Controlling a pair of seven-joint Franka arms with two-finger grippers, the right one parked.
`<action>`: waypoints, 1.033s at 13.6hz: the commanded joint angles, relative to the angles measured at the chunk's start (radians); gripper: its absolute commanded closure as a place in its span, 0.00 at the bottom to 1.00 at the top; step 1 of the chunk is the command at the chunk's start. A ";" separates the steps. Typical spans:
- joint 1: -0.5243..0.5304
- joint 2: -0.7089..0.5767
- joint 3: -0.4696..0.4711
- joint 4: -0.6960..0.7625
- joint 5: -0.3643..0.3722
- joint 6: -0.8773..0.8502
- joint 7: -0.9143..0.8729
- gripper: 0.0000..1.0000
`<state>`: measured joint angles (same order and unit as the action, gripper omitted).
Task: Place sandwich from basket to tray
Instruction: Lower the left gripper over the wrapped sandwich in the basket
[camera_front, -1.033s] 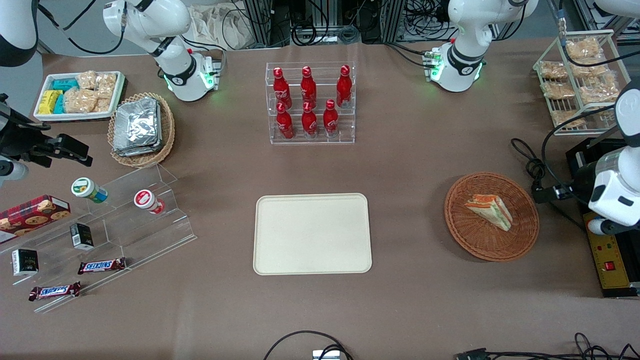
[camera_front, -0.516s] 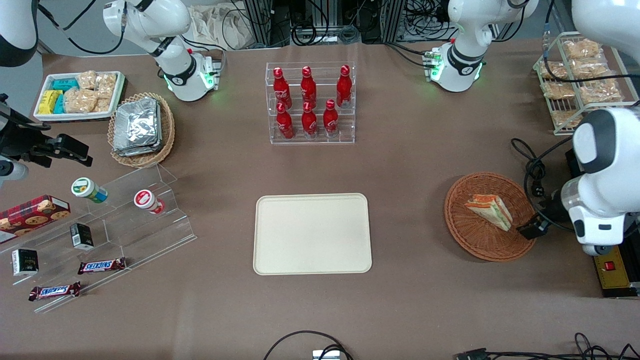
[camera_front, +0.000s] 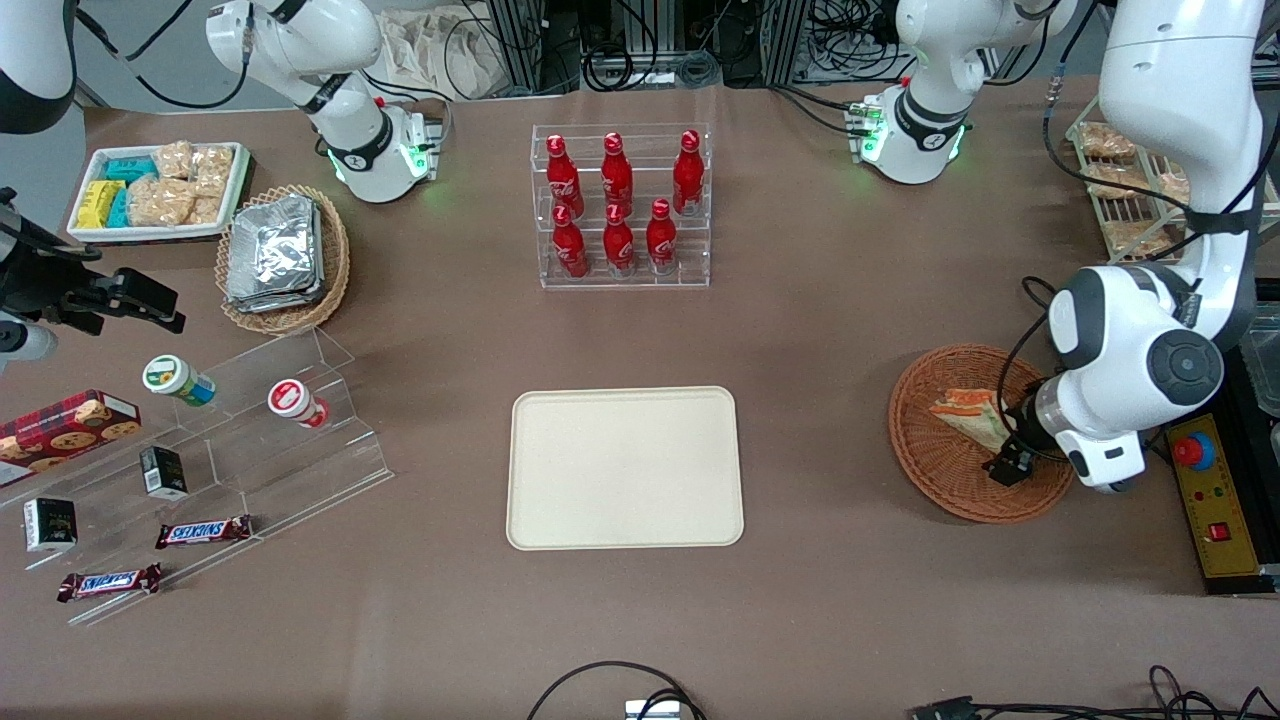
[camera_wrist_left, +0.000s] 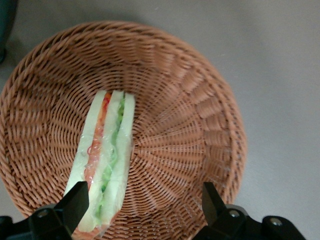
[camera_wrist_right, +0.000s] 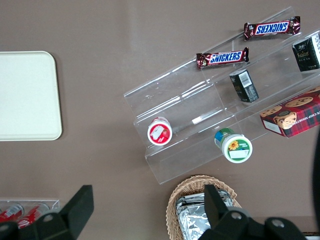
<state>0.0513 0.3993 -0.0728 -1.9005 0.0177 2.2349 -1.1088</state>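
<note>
The jaws of the left gripper (camera_wrist_left: 142, 202) stand wide open above the basket (camera_wrist_left: 200, 100), one finger (camera_wrist_left: 75, 202) over the near end of the sandwich (camera_wrist_left: 107, 160) and the other over bare wicker, gripping nothing. The sandwich lies flat in the basket, its orange and green layers showing through clear wrap. In the front view the gripper (camera_front: 1008, 462) hangs over the basket (camera_front: 940, 470) toward the working arm's end of the tabletop (camera_front: 820, 330), and the cream tray (camera_front: 625, 468) lies well apart at the middle.
</note>
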 joint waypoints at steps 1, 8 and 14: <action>-0.005 0.030 0.004 -0.011 -0.004 0.015 -0.048 0.00; -0.004 0.043 0.004 -0.003 0.002 -0.001 -0.057 0.00; 0.010 0.015 0.010 0.060 0.043 -0.204 -0.019 0.00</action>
<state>0.0642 0.4134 -0.0622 -1.8395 0.0288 2.0603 -1.1396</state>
